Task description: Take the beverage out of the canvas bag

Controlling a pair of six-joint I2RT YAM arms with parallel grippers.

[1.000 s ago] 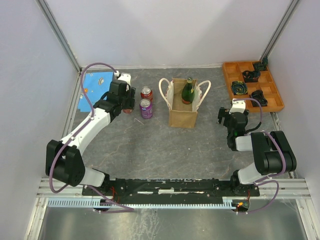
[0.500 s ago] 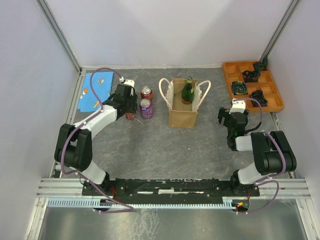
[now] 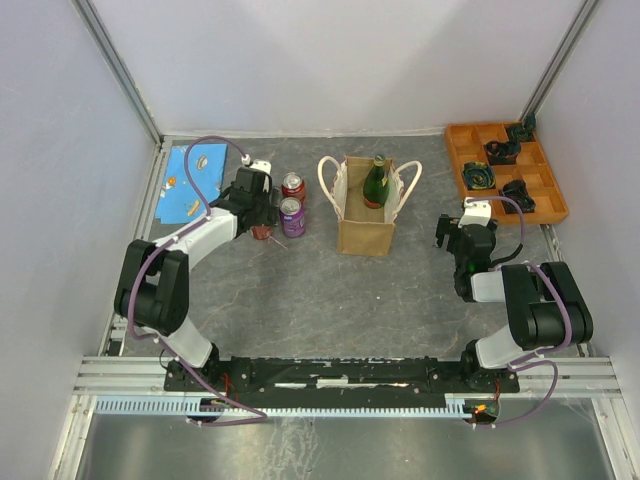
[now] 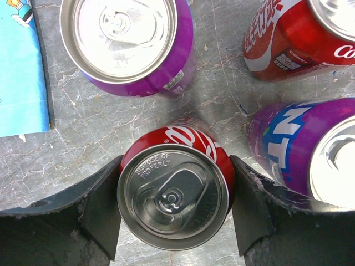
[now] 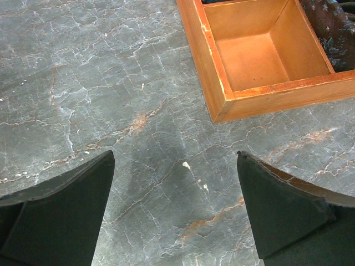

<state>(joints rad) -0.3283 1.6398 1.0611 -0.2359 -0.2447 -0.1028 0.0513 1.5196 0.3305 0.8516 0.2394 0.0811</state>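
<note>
The tan canvas bag (image 3: 364, 228) stands upright mid-table with two white rope handles. A green bottle (image 3: 376, 182) stands inside it, neck sticking out. My left gripper (image 3: 260, 228) is left of the bag, beside a red can (image 3: 293, 185) and a purple can (image 3: 291, 216). In the left wrist view my gripper (image 4: 175, 162) is open around a red cola can (image 4: 173, 197), a finger on each side. My right gripper (image 3: 448, 236) is right of the bag, open and empty (image 5: 175, 153) over bare table.
Around the can between my left gripper's fingers stand a purple can (image 4: 130, 47), a red can (image 4: 299, 33) and another purple can (image 4: 305, 149). A blue sheet (image 3: 188, 182) lies at the far left. An orange compartment tray (image 3: 456, 160) holding dark parts sits at the far right, its corner in the right wrist view (image 5: 206, 66).
My left arm has folded in, its elbow swinging right and farther away, and the gripper has shifted slightly right and nearer, towards the purple can. The right arm, bag and bottle have not moved.
</note>
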